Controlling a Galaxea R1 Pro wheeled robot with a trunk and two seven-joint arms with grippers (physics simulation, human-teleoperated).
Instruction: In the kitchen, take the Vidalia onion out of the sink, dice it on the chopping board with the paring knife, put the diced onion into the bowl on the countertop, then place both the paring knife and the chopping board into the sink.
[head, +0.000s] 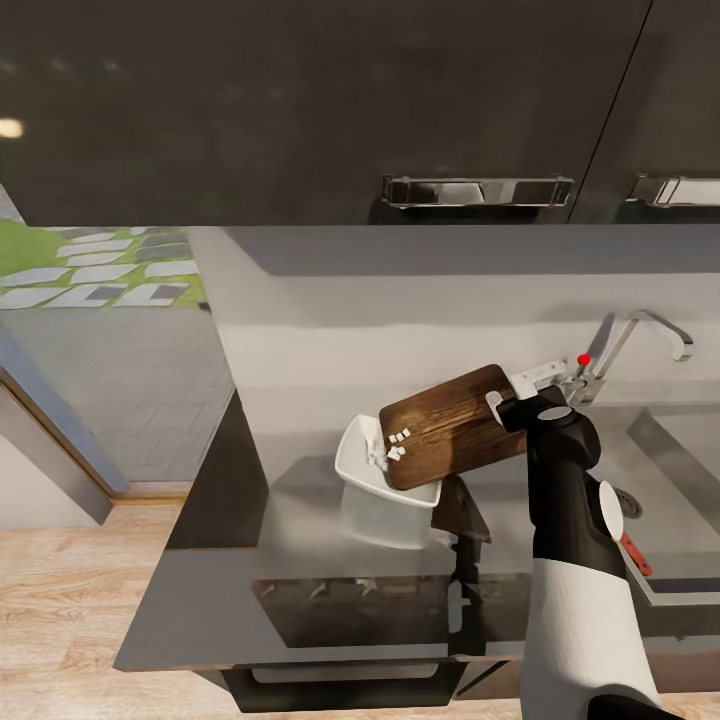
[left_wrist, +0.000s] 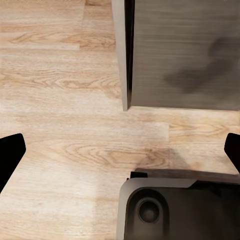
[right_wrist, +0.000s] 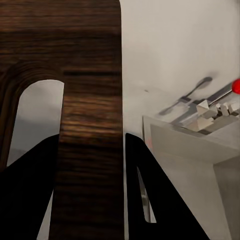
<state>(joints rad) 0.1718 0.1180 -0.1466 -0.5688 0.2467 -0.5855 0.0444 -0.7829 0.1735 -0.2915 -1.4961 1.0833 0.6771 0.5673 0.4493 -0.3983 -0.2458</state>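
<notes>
Several diced onion chunks (head: 397, 444) remain on the chopping board (head: 455, 425), which my right gripper (head: 510, 405) pinches, tilted over the bowl (head: 360, 470). Next I judge: tilt steeper. Left gripper (left_wrist: 120, 150) spread.

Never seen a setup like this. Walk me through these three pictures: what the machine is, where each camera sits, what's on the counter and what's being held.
This is a simulated two-armed wheeled robot in a kitchen. The large picture comes from its head camera, looking down over the glossy dark grey countertop. Its right arm, black and white, reaches forward; the right gripper has its jaws clamped on the handle end of a dark brown wooden chopping board, tilted over a white square bowl. Little white diced onion chunks sit at the board's low edge, above the bowl. To the right lie the grey sink and the angular chrome tap with a red knob.

The right wrist camera looks along the jaws: the board's handle between two black fingers.

The left wrist camera looks down at the wooden floor, with the left gripper open and empty.
</notes>
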